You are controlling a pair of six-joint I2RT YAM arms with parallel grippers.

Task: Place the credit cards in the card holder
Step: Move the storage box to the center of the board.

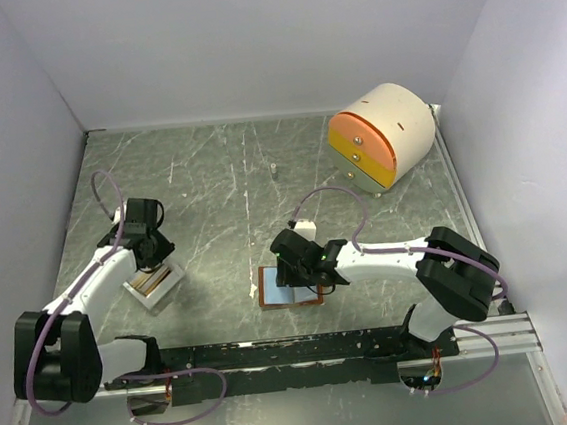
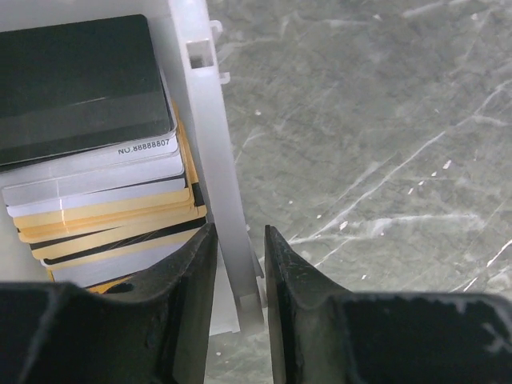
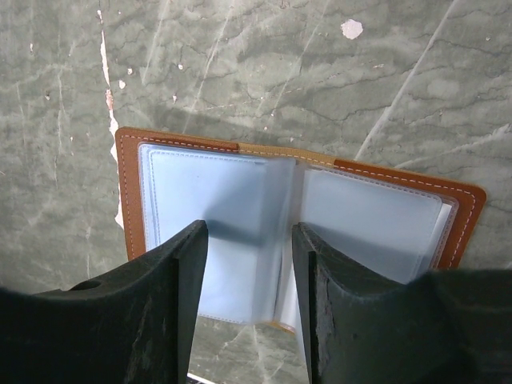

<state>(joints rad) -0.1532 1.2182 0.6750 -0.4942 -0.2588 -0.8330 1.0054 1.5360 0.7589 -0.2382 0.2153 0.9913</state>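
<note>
Black fingers (image 2: 176,320) of the left gripper (image 2: 240,234) fill the near edge of the left wrist view. They stand a narrow gap apart astride the side wall of the white tray (image 2: 210,120). One finger is inside, against the stack of credit cards (image 2: 88,120); the other is outside, over the table (image 2: 376,160). Whether the jaws press on that wall cannot be told, and no card lies between them. Risk: a pinch made here would take the tray wall rather than a card. A lift could then tip the tray and spill the stack. The top dark card lies flat, offering little edge to catch.

Right wrist view: the right gripper (image 3: 248,228) is released, jaws apart and grasping nothing, low over the card holder (image 3: 368,216). The holder lies spread open with its pale pockets up and one clear leaf raised between the fingers. Contact with the holder cannot be told. Risk: if the fingers are clear of it, an incoming card could push the holder along the table or fold the leaf shut.

Top external view: the tray sits at the left and the card holder at centre, well apart. The drawer unit (image 1: 382,135) stands far right. Risk: a thin card may slip from the grip during the carry across.
</note>
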